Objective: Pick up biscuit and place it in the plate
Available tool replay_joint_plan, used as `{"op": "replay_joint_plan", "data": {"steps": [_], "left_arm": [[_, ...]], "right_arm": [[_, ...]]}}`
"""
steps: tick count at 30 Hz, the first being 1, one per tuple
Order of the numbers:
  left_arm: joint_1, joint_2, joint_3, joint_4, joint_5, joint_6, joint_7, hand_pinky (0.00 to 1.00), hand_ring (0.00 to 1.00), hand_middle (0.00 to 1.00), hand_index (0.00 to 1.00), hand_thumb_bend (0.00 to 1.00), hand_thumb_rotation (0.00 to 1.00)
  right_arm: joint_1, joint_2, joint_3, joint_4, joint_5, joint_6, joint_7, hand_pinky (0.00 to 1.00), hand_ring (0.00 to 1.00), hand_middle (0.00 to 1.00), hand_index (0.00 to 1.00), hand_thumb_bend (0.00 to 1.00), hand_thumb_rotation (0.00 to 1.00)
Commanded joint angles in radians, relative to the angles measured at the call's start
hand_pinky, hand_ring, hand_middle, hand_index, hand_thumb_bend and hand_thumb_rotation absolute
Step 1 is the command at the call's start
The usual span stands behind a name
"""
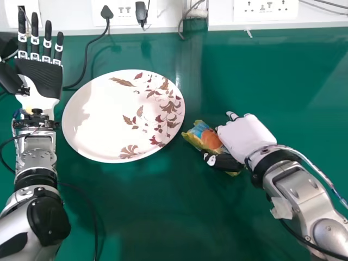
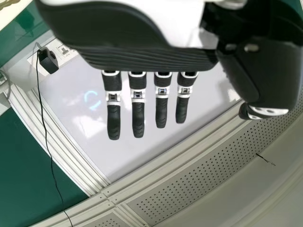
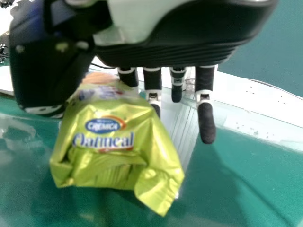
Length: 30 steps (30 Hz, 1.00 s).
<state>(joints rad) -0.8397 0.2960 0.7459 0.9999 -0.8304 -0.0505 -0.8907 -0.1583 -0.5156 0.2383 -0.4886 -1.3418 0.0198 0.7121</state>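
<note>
Found the biscuit [image 1: 211, 139] right of centre in the head view, just beside the plate's [image 1: 98, 119] lower right rim and not on the plate. Recorded it as clamped between the thumb and fingers of the right hand [image 1: 244, 136], with one straight finger clear of the wrapper in the right wrist view. Located the left hand [image 1: 39, 76] at the upper left of the head view, fingers straight and slightly apart.

This was probably a robotics lab: 2 robot arms [image 1: 38, 157] were above a green tabletop [image 1: 163, 217] near wall sockets [image 1: 265, 6] and cables [image 1: 86, 57]
</note>
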Motion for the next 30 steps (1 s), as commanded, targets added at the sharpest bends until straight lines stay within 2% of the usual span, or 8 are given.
{"op": "replay_joint_plan", "data": {"steps": [1,10,13,17,20,21,25,30], "left_arm": [[-0.003,0.011,0.008,0.003,-0.009,0.005,0.009,0.63,0.75,0.87,0.87,0.64,0.76],[-0.008,0.020,0.016,0.012,-0.021,0.037,0.016,0.65,0.75,0.87,0.88,0.64,0.77],[-0.013,0.025,0.016,0.026,-0.016,0.030,0.008,0.66,0.76,0.88,0.89,0.68,0.68],[-0.023,0.038,0.028,0.054,-0.023,0.043,0.037,0.65,0.75,0.88,0.90,0.73,0.68],[-0.027,0.051,0.028,0.073,-0.017,0.052,0.054,0.65,0.75,0.87,0.90,0.74,0.49],[-0.028,0.053,0.025,0.076,-0.010,0.044,0.063,0.66,0.77,0.87,0.90,0.74,0.46],[-0.027,0.046,0.011,0.072,0.017,-0.013,0.093,0.62,0.75,0.86,0.90,0.72,0.46],[-0.031,0.053,0.008,0.084,0.022,-0.018,0.092,0.63,0.75,0.89,0.91,0.67,0.45]], "right_arm": [[0.030,-0.007,0.009,0.014,0.012,-0.002,0.030,0.25,0.34,0.44,0.53,0.51,0.00],[0.023,-0.012,0.005,0.004,0.023,-0.001,0.047,0.20,0.27,0.44,0.50,0.51,0.00],[0.019,-0.013,-0.001,-0.003,0.032,0.004,0.061,0.18,0.24,0.42,0.50,0.51,0.00],[0.008,-0.004,-0.017,-0.003,0.055,0.021,0.062,0.17,0.24,0.43,0.50,0.51,0.00],[-0.006,0.003,-0.029,-0.006,0.070,0.038,0.065,0.17,0.23,0.43,0.50,0.51,0.00],[-0.010,0.005,-0.032,-0.009,0.075,0.042,0.067,0.17,0.23,0.43,0.50,0.51,0.00],[-0.025,0.008,-0.044,-0.022,0.078,0.052,0.055,0.15,0.21,0.43,0.50,0.51,0.00],[-0.044,0.018,-0.061,-0.042,0.086,0.081,0.090,0.14,0.19,0.44,0.49,0.51,0.00]]}}
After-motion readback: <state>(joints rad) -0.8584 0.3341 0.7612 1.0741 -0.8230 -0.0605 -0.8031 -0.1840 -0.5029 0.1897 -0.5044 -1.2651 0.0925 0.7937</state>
